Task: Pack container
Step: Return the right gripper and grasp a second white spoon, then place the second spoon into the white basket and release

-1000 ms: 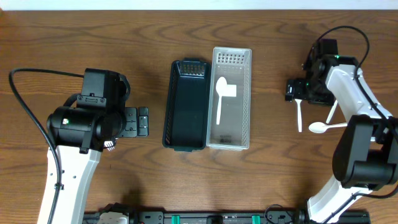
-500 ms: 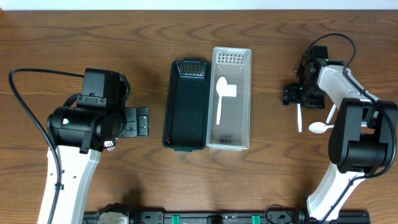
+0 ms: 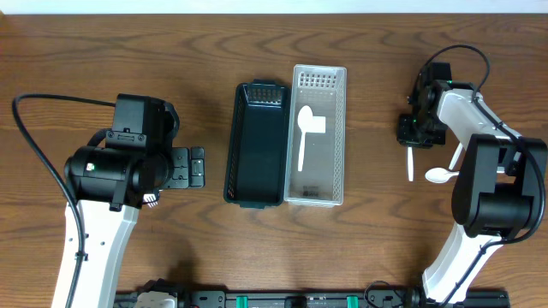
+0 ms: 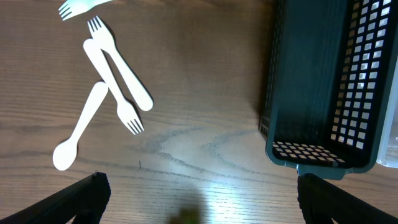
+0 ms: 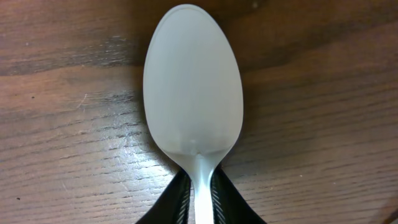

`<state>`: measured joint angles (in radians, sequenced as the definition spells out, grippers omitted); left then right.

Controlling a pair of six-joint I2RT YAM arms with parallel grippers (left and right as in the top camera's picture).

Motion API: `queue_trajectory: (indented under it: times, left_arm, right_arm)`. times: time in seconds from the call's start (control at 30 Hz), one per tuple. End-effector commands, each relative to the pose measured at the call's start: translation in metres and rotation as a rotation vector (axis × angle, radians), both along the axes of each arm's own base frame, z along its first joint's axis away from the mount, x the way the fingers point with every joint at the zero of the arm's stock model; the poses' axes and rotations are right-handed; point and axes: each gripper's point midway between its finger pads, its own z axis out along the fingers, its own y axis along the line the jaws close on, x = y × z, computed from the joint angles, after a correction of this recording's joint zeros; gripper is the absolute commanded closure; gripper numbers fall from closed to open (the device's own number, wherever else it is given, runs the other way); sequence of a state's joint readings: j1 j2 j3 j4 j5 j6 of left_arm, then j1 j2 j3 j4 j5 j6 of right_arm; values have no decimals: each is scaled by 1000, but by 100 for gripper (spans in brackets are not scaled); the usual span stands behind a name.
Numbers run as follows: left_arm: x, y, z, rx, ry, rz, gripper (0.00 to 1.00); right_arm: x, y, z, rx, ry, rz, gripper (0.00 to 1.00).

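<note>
Wooden table (image 3: pixel 368 257), brown, grain running left to right.

Left arm (image 3: pixel 103 171), black and white, over the left part of the table. Right arm (image 3: pixel 484 124), white with black joints, reaching to the right part.

Dark basket (image 3: pixel 255 145), long, slotted walls, at centre, nothing inside. Clear basket (image 3: pixel 341 128), same length, touching the dark one along its right side.

Left gripper (image 4: pixel 202 190), jaws spread wide, nothing between them, near the dark basket's left wall.

Right gripper (image 5: pixel 196 198), low at the table, well to the right of the clear basket; fingers (image 5: pixel 176 200) pinched together on the neck of the gripped spoon (image 5: pixel 193 81), white, bowl against the wood.

Boxed spoon (image 3: pixel 304 133), white, lying lengthwise on the clear basket's floor, bowl toward the far end.

Loose spoon (image 3: pixel 438 176), white, on the table just right of the right gripper; beside it a second white handle (image 3: pixel 456 154), kind not clear.

Under the left arm, in its wrist view: two forks side by side, touching; small spoon (image 4: pixel 78 127) just beside them; third fork (image 4: pixel 78 7) at the upper edge, partly cut off.
</note>
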<state>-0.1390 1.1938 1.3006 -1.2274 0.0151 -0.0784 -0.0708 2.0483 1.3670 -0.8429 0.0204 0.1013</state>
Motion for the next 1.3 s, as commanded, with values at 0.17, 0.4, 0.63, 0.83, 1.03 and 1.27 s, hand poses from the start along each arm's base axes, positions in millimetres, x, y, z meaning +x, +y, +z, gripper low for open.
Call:
queue_trajectory:
  times: [0.17, 0.4, 0.63, 0.83, 1.03, 1.27]
  left_arm:
    - [2, 4, 3, 15, -8, 8, 2]
    - [2, 4, 3, 14, -8, 8, 2]
    - [2, 4, 3, 15, -8, 8, 2]
    - [2, 4, 3, 15, -8, 8, 2]
    - [2, 4, 2, 15, -5, 8, 2]
    - [2, 4, 2, 15, -5, 8, 2]
  right_arm:
    - [-8, -1, -13, -1, 57, -44, 99]
    - [32, 8, 94, -2, -99, -51, 99]
    - [59, 89, 232, 103, -420, 56, 99]
    - [46, 170, 229, 180, -405, 80, 97]
    - [35, 220, 167, 152, -270, 36, 97]
    - [23, 236, 80, 61, -80, 39, 94]
